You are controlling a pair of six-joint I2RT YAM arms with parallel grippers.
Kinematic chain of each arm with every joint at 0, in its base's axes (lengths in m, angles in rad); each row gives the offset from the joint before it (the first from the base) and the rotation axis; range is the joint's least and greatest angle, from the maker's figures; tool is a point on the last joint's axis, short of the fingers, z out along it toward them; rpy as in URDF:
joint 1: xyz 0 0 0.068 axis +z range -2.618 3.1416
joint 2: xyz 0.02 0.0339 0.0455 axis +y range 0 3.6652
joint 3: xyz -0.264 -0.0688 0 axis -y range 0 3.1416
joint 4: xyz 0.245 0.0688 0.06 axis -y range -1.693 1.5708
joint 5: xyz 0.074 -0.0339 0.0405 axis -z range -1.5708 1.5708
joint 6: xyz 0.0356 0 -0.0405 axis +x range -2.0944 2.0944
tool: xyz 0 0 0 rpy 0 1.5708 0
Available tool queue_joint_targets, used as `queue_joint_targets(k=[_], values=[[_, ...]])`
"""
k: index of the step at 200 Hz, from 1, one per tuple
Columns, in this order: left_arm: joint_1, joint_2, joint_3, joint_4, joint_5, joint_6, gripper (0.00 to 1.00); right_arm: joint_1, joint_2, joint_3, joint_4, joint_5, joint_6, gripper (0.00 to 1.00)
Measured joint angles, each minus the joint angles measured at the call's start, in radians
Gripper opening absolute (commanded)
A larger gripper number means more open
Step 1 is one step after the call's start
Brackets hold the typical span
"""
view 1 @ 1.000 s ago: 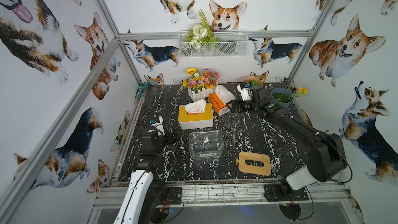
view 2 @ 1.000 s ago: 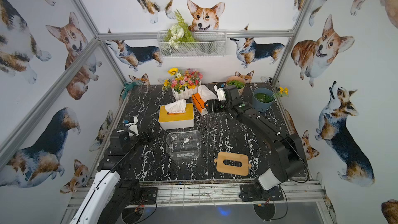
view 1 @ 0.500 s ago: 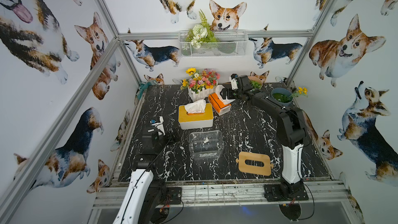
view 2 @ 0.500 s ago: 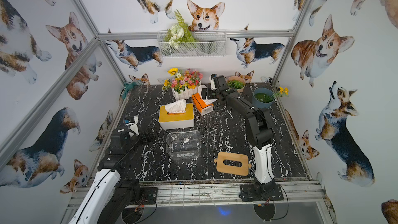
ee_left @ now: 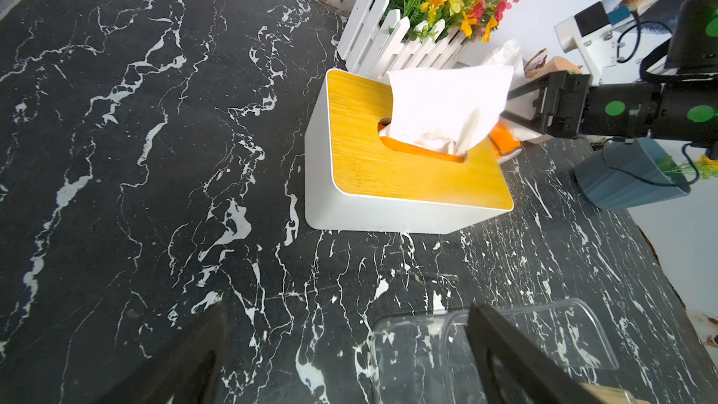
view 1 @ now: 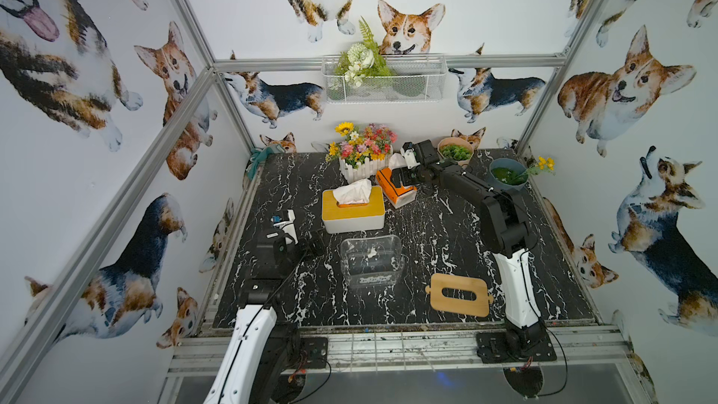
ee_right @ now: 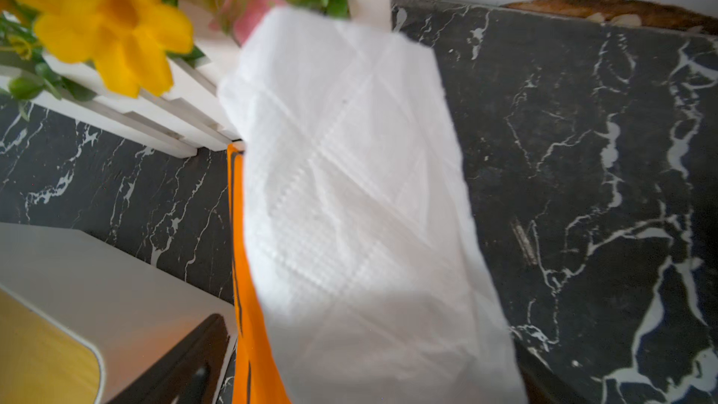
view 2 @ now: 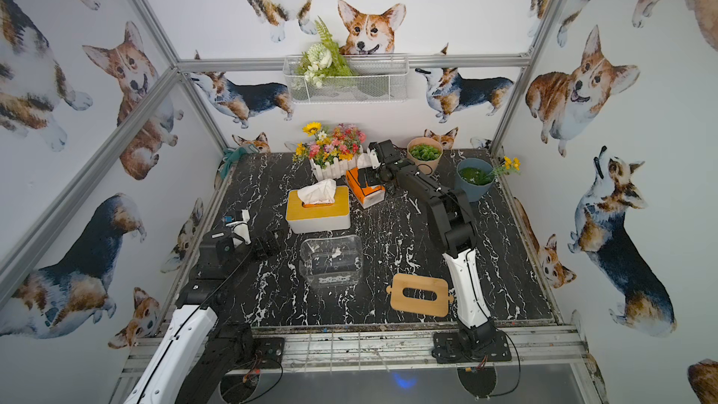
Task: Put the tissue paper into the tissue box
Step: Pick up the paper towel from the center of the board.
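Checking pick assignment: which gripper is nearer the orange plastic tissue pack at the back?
Right. The right gripper is at the orange tissue pack, open jaws astride it; the left gripper sits well forward, beside the clear plastic box.

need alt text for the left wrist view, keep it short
A white tissue box with a wooden lid sits on a black marble table, a tissue standing up from its slot. Behind it, the right gripper points in with fingers open at an orange tissue pack, beside a flower planter.

Orange tissue pack (view 1: 404, 193) lying at back; clear tissue box (view 1: 371, 262) open, upright, centre.
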Motion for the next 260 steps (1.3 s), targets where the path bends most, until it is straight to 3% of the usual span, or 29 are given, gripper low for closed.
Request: queue_joint_targets(k=[31, 106, 179, 200, 229, 260], values=[[0.0, 0.0, 0.0, 0.0, 0.0, 0.0, 1.0, 0.03, 0.002, -0.005, -0.015, 0.008, -0.04, 1.0], [0.0, -0.005, 0.0, 0.0, 0.0, 0.003, 1.0, 0.065, 0.064, 0.023, -0.062, 0.161, -0.124, 1.0], [0.0, -0.008, 0.0, 0.0, -0.001, 0.003, 1.0, 0.079, 0.11, 0.038, -0.101, 0.185, -0.155, 1.0], [0.0, -0.008, 0.0, 0.0, -0.003, 0.003, 1.0, 0.079, 0.115, 0.047, -0.123, 0.183, -0.156, 0.94], [0.0, -0.011, 0.0, 0.0, -0.004, 0.003, 1.0, 0.078, 0.104, 0.049, -0.144, 0.176, -0.155, 0.77], [0.0, -0.012, 0.0, 0.0, -0.005, 0.003, 1.0, 0.076, 0.045, 0.023, -0.17, 0.157, -0.154, 0.73]])
